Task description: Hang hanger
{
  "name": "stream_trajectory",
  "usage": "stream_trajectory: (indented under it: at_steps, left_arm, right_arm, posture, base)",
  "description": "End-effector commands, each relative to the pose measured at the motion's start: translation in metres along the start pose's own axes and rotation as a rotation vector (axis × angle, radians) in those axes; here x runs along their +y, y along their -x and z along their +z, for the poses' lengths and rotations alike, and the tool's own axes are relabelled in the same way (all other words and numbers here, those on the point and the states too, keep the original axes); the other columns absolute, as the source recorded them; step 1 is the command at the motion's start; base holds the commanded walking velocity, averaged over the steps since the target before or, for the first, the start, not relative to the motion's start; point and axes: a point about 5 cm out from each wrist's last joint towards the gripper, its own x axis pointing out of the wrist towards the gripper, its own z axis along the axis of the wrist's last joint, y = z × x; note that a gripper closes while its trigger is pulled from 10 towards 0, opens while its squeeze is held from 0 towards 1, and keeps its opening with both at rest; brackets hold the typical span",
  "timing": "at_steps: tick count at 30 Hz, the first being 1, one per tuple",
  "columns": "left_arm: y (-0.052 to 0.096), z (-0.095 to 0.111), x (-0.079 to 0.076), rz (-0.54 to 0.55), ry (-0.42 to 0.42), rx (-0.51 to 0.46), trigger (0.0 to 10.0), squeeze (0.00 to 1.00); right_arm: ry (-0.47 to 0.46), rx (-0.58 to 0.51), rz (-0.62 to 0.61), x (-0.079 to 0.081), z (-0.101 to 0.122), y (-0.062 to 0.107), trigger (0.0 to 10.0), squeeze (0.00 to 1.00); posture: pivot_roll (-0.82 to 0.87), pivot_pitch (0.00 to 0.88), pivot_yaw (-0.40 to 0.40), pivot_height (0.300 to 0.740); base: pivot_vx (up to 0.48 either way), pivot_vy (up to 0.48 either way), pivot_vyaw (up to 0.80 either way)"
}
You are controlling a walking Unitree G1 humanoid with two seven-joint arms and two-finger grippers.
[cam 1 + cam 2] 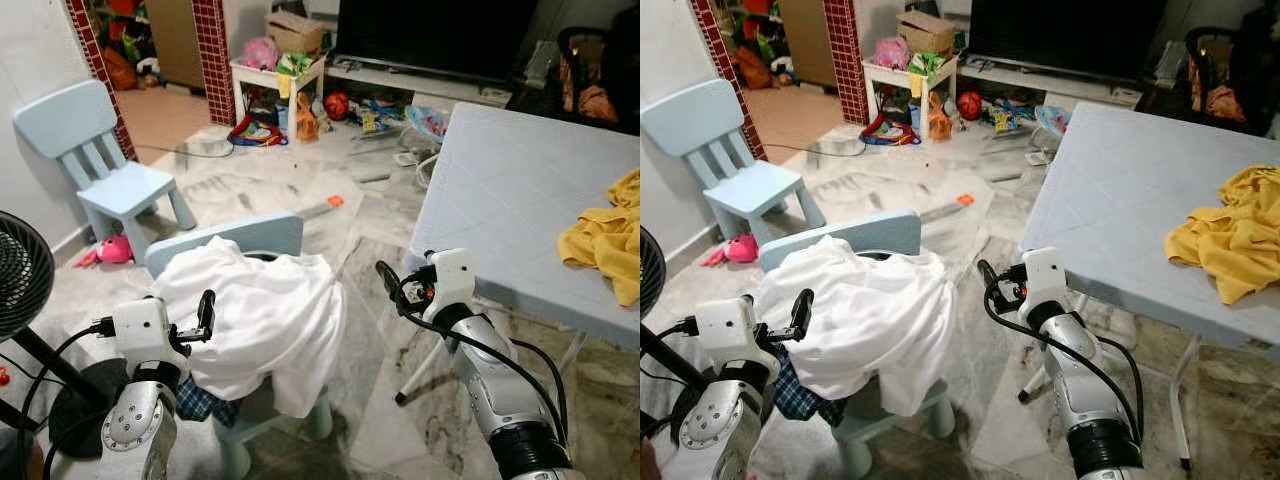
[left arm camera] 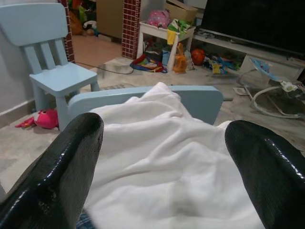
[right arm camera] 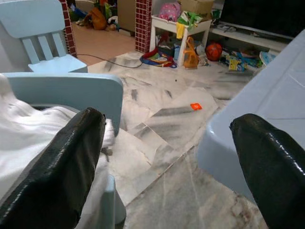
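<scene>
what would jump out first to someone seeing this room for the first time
A white garment heaped over a small light blue chair, right before the robot, with the open left gripper at its edge. To the right, a yellow cloth lies on a pale blue table.

**Covered, cropped and unclear**

The white garment (image 1: pixel 265 320) hides most of the near blue chair (image 1: pixel 262 236); its backrest top and two legs show. A checked cloth (image 1: pixel 200 402) under the garment is mostly covered. The fan (image 1: pixel 18 275) is cut by the frame's edge, as is the yellow cloth (image 1: pixel 608 243) on the table (image 1: pixel 500 190). Some toys by the far shelf are too small to identify.
</scene>
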Motion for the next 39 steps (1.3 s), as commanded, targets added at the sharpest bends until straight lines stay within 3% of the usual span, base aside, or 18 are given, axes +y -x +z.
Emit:
stream_trajectory:
  at_steps: [1,13,28,39]
  left_arm:
    - [-0.0012,0.0057,-0.0012,-0.006,0.002,-0.025,10.0,0.0]
    - [-0.0014,0.0038,-0.0018,-0.006,0.007,-0.022,10.0,0.0]
    - [-0.0027,0.0015,-0.0028,0.007,0.002,-0.009,10.0,0.0]
    - [-0.006,0.0015,0.0059,0.071,-0.044,0.003,10.0,0.0]
  right_arm:
    - [0.014,-0.015,-0.001,-0.0036,0.006,-0.0027,10.0,0.0]
    - [0.023,-0.01,0.01,-0.0032,0.0053,-0.0034,10.0,0.0]
    - [0.028,-0.005,0.014,-0.0042,0.0051,-0.0044,10.0,0.0]
    - [0.03,-0.005,0.009,-0.0069,0.006,-0.0031,10.0,0.0]
  posture:
    - [0.04,0.0,-0.055,0.74]
    - [0.04,0.0,-0.059,0.74]
    - [0.04,0.0,-0.065,0.74]
    - [0.03,0.0,-0.072,0.74]
  base:
    - [0.277,0.0,0.0]
    - [0.265,0.0,0.0]
    - [0.0,0.0,0.0]
    - [0.0,0.0,0.0]
